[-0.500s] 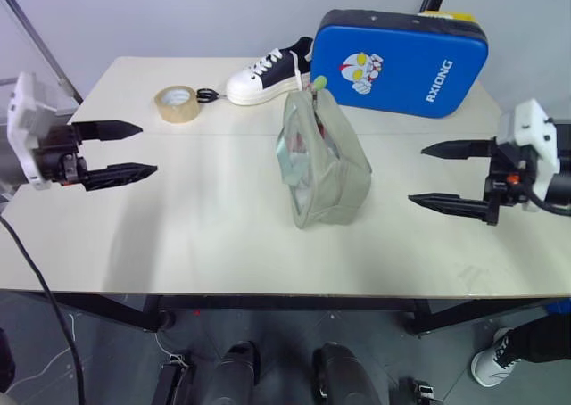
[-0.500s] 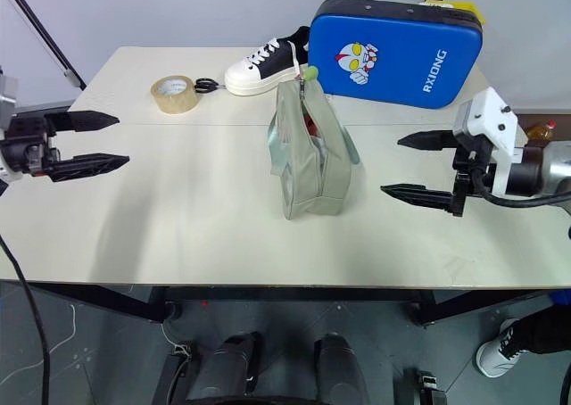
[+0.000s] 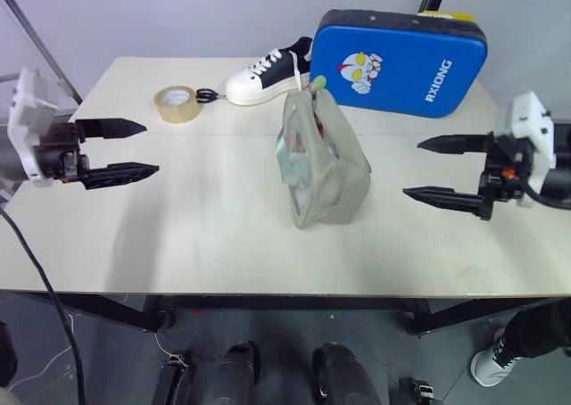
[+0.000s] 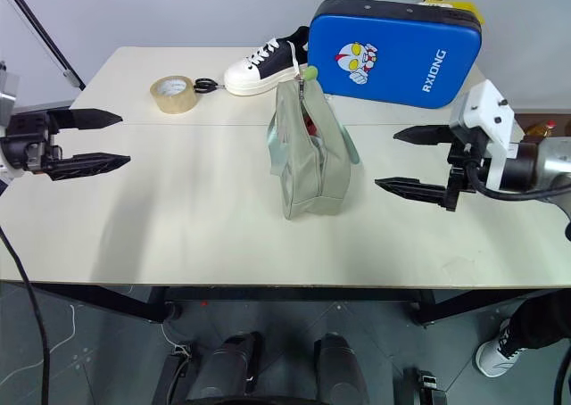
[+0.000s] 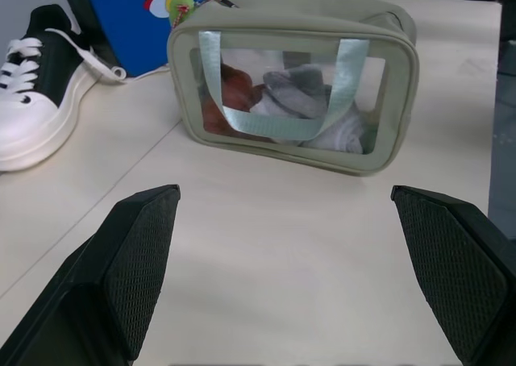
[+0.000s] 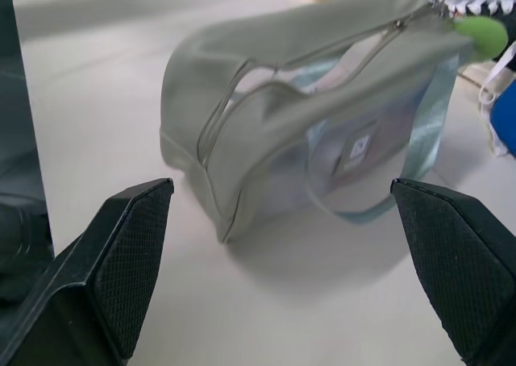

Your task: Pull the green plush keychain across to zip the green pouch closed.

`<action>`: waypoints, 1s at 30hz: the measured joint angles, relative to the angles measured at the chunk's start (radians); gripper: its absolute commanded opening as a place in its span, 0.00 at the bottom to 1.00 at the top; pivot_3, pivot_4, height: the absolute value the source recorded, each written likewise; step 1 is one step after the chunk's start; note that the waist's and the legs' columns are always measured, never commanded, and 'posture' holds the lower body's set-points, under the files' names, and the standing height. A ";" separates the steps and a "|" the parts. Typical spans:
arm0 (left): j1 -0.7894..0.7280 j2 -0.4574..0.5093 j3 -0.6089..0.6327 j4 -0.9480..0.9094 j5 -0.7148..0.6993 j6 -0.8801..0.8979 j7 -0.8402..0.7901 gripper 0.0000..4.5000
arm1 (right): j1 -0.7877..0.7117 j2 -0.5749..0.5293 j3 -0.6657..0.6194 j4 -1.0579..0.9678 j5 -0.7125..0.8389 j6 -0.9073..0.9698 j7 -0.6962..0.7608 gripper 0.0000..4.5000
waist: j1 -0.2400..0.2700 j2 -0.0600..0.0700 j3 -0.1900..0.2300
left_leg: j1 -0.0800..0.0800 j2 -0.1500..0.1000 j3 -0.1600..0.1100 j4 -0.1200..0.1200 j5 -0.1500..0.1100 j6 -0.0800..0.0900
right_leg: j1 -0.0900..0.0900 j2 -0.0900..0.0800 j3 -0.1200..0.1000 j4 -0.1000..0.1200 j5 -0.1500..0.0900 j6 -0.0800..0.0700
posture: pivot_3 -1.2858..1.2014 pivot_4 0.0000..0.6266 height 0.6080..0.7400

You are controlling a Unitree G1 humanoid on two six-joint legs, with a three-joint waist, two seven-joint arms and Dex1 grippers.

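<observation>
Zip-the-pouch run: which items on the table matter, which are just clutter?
Job:
- green pouch, mid-table, zipper open
- plush keychain at the pouch's far end
- left gripper and right gripper, both open, either side of the pouch, touching nothing

Clutter:
- blue case
- sneaker
- tape roll
- scissors beside the tape

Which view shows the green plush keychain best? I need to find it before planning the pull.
The right wrist view: the green plush keychain shows largest there, at the zipper's end on the green pouch. The eye views show it as a small dot on the pouch's far end. The left wrist view catches only a sliver.
</observation>
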 measured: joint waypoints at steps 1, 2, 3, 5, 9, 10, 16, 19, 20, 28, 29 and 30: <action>-0.001 0.000 0.001 0.003 0.000 0.000 -0.003 1.00 | -0.047 0.014 0.019 0.007 0.016 0.041 -0.025 1.00 | -0.002 0.000 0.000 | 0.000 0.000 0.000 0.000 0.000 0.000 | 0.000 0.000 0.000 0.000 0.000 0.000 | 0.52 0.24 0.66; -0.004 -0.007 0.001 0.005 -0.001 -0.001 -0.004 1.00 | -0.112 0.034 0.038 0.015 0.035 0.089 -0.055 1.00 | -0.005 0.001 0.000 | 0.000 0.000 0.000 0.000 0.000 0.000 | 0.000 0.000 0.001 0.001 0.000 0.000 | 0.52 0.24 0.66; -0.011 -0.016 0.001 0.007 -0.003 -0.002 -0.005 1.00 | -0.181 0.047 0.060 0.021 0.049 0.136 -0.086 1.00 | -0.006 0.001 0.000 | 0.000 0.000 0.000 0.000 0.000 0.000 | -0.001 0.000 0.001 0.001 0.000 0.000 | 0.52 0.24 0.66; -0.031 -0.029 0.000 0.022 -0.004 -0.002 -0.009 1.00 | -0.311 0.067 0.108 0.042 0.066 0.233 -0.136 1.00 | -0.008 0.001 0.000 | 0.000 0.000 -0.001 0.000 0.000 0.000 | -0.001 0.000 0.000 0.001 0.000 0.000 | 0.52 0.24 0.66; -0.122 -0.046 -0.002 0.089 -0.011 0.002 -0.021 1.00 | -0.562 0.181 0.226 0.128 0.067 0.428 -0.233 1.00 | -0.020 0.001 0.000 | -0.001 0.000 -0.001 0.000 0.000 0.000 | -0.002 0.000 0.000 0.002 0.000 0.000 | 0.52 0.24 0.66; -0.158 -0.059 -0.003 0.107 -0.023 0.010 -0.022 1.00 | -0.637 0.232 0.263 0.174 0.060 0.473 -0.261 1.00 | -0.023 0.001 0.000 | -0.001 -0.001 0.000 0.000 0.000 0.000 | -0.003 0.000 0.000 0.003 0.000 0.000 | 0.52 0.24 0.66; -0.244 -0.108 -0.005 0.148 -0.058 0.043 -0.043 1.00 | -0.943 0.466 0.405 0.512 -0.061 0.701 -0.411 1.00 | -0.031 0.000 0.000 | -0.003 -0.001 0.000 -0.001 0.000 0.000 | -0.009 0.000 0.001 0.009 0.000 0.000 | 0.52 0.24 0.66; -0.247 -0.112 -0.009 0.166 -0.057 0.043 -0.058 1.00 | -1.021 0.583 0.440 0.679 -0.126 0.762 -0.464 1.00 | -0.037 0.000 0.000 | -0.006 -0.002 0.001 -0.001 0.001 -0.001 | -0.014 0.001 0.003 0.013 0.000 0.000 | 0.52 0.24 0.66; -0.247 -0.113 -0.010 0.166 -0.057 0.043 -0.062 1.00 | -1.035 0.614 0.450 0.712 -0.140 0.764 -0.475 1.00 | -0.040 0.000 0.000 | -0.007 -0.002 0.001 -0.001 0.001 -0.001 | -0.015 0.001 0.003 0.013 0.000 0.000 | 0.52 0.24 0.66; -0.176 -0.127 -0.009 0.115 -0.054 0.040 -0.060 1.00 | -1.135 0.823 0.467 1.030 -0.297 0.665 -0.560 0.82 | -0.050 0.000 0.000 | -0.007 -0.001 0.002 0.000 0.002 -0.002 | -0.018 0.004 0.005 0.017 0.000 0.000 | 0.52 0.24 0.66; -0.158 -0.127 -0.009 0.108 -0.050 0.039 -0.059 1.00 | -1.135 0.825 0.472 1.052 -0.313 0.657 -0.560 0.70 | -0.049 0.000 0.000 | -0.008 -0.001 0.002 0.000 0.002 -0.002 | -0.019 0.004 0.005 0.017 0.000 0.000 | 0.52 0.24 0.66; -0.139 -0.127 -0.009 0.099 -0.046 0.039 -0.056 1.00 | -1.135 0.826 0.478 1.072 -0.328 0.646 -0.554 0.60 | -0.049 0.000 0.000 | -0.008 -0.001 0.002 0.000 0.002 -0.002 | -0.019 0.004 0.005 0.017 0.000 0.000 | 0.52 0.24 0.66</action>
